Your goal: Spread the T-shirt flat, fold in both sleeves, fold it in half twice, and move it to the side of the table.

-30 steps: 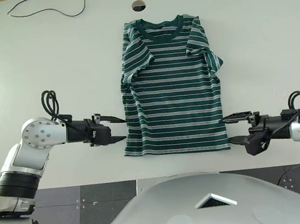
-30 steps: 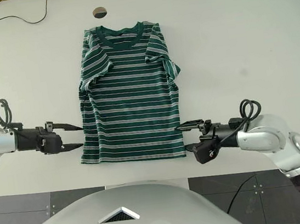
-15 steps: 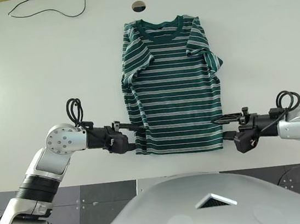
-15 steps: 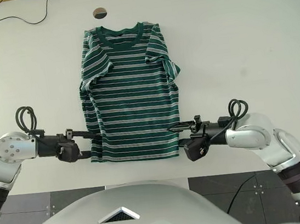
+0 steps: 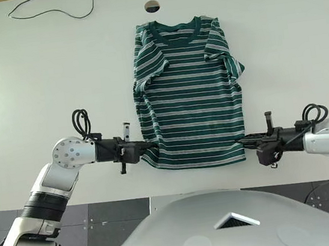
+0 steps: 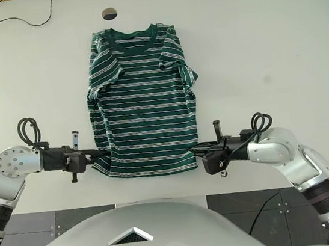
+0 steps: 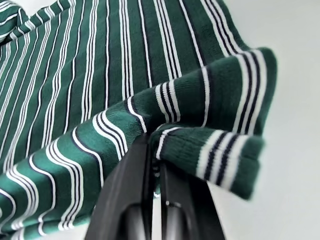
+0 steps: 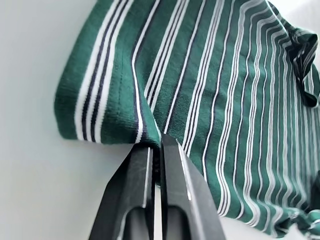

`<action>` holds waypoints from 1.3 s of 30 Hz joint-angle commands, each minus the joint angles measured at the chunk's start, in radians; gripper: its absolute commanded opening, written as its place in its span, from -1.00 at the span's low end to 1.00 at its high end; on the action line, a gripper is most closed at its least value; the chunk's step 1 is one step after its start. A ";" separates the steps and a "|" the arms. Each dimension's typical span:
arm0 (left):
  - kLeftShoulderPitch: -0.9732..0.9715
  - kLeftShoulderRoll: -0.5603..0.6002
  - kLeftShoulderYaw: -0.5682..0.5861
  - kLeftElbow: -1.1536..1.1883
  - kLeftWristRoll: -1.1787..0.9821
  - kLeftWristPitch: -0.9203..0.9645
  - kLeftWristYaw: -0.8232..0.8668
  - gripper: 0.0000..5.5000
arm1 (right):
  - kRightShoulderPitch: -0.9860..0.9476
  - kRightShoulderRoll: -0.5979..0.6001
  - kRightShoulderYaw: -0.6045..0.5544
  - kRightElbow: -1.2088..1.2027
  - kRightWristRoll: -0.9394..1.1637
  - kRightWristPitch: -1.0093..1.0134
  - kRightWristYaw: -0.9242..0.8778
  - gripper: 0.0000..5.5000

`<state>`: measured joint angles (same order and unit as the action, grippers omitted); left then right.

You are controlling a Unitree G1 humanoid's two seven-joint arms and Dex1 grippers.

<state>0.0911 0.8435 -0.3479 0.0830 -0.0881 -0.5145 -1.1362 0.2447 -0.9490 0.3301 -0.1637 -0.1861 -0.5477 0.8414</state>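
Note:
A green T-shirt [image 5: 187,92] with white stripes lies on the white table [image 5: 44,84], collar away from me, both sleeves folded in over the body. My left gripper [image 5: 146,148] is shut on the shirt's near left hem corner, where the cloth [image 7: 210,105] bunches over its black fingers [image 7: 131,190]. My right gripper [image 5: 241,142] is shut on the near right hem corner; the striped hem [image 8: 107,105] wraps over its fingertips [image 8: 172,165]. Both corners sit pinched inward.
A round hole [image 5: 151,6] in the table lies just beyond the collar. A thin black cable [image 5: 55,10] runs along the far left edge. Bare table stretches on both sides of the shirt.
Both grippers moved inward to the hem corners and closed on them; the fingers were open a second ago. The hem corners are now gathered.

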 commanded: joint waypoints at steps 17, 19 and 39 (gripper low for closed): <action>0.240 0.081 0.261 -0.264 -0.424 0.149 -0.148 -0.95 | 0.268 -0.091 -0.294 -0.257 0.781 0.242 0.302 -0.96; 0.234 0.075 0.304 -0.310 -0.510 0.189 -0.160 -0.95 | 0.239 -0.077 -0.333 -0.264 0.834 0.275 0.312 -0.96; -0.461 -0.356 0.214 0.125 -0.250 0.532 0.242 -0.95 | -0.510 0.219 -0.254 0.253 0.643 0.742 0.146 -0.96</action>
<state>-0.3126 0.5142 -0.1264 0.1381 -0.3758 0.0000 -0.9271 -0.2102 -0.7519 0.0747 0.0257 0.4762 0.1463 1.0096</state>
